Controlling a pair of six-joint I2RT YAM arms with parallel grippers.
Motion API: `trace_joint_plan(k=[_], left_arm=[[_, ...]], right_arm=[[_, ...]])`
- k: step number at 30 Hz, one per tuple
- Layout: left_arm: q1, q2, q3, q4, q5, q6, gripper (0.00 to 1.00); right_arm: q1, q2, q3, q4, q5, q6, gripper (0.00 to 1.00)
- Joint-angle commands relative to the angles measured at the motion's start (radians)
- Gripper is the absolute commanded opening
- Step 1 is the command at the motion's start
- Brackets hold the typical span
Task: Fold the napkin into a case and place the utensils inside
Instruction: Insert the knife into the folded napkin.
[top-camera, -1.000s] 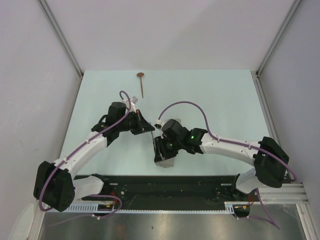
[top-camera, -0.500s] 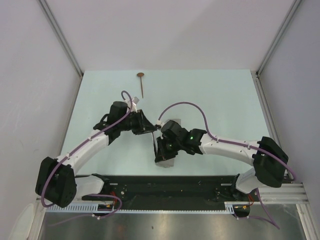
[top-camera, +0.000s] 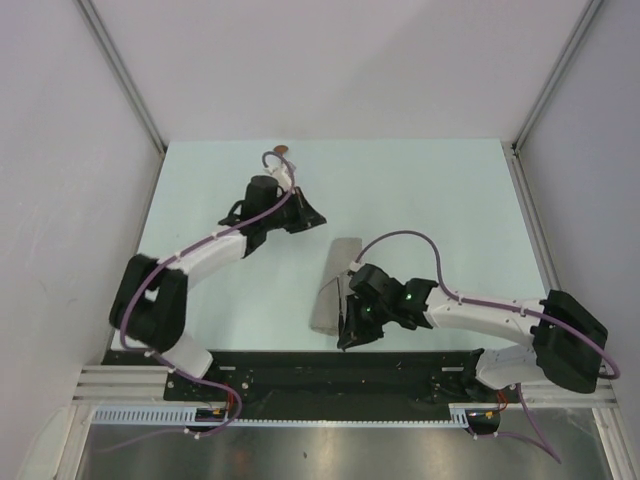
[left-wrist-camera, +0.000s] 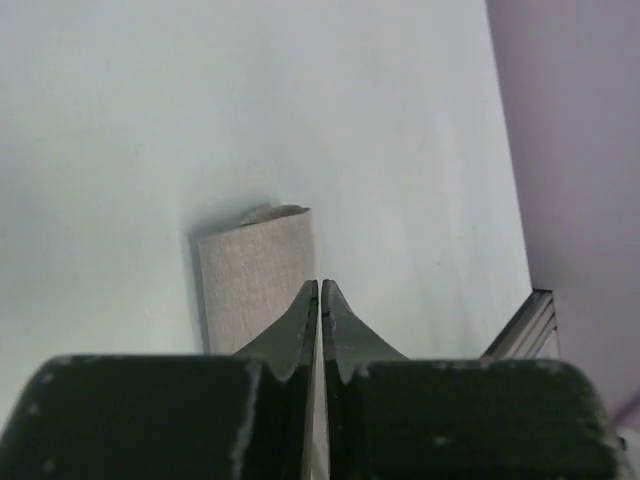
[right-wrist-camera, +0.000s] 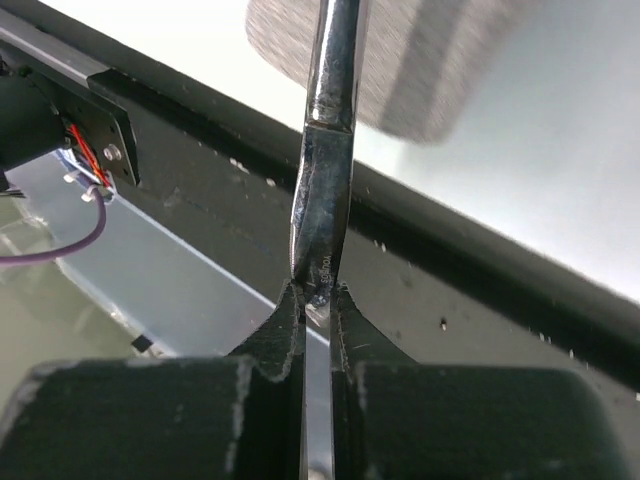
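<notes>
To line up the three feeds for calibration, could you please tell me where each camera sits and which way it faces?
Top external: high behind the arms, looking down on the table; both arms, the left gripper and the right gripper show.
Left wrist: on the left arm, looking along its shut, empty gripper down at the napkin.
Right wrist: on the right arm, looking along its gripper, shut on the knife, toward the near table edge.
Shared: all three see the napkin.
</notes>
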Motion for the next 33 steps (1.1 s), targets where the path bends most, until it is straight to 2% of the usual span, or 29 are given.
trace_joint_plan(k=[1, 7, 12, 18, 33], left_arm=[[-0.066, 0.150, 0.028, 0.187, 0.033, 0.014, 0.02], [-0.139, 0.273, 0.070, 0.299, 0.019, 0.019, 0.00], [-0.168, 0.354, 0.110, 0.301, 0.001, -0.004, 0.00], [-0.174, 0.448, 0.168, 0.195, -0.012, -0.041, 0.00], [-0.174, 0.482, 0.165, 0.168, -0.013, -0.039, 0.00]], right_arm=[[-0.022, -0.102, -0.040, -0.031, -0.018, 0.099, 0.00], [-0.071, -0.128, -0.072, -0.019, -0.084, 0.149, 0.00], [-0.085, -0.066, -0.048, 0.003, -0.113, 0.155, 0.00], [-0.085, -0.003, -0.008, -0.002, -0.135, 0.154, 0.00], [-0.108, 0.108, 0.069, -0.045, -0.115, 0.086, 0.00]])
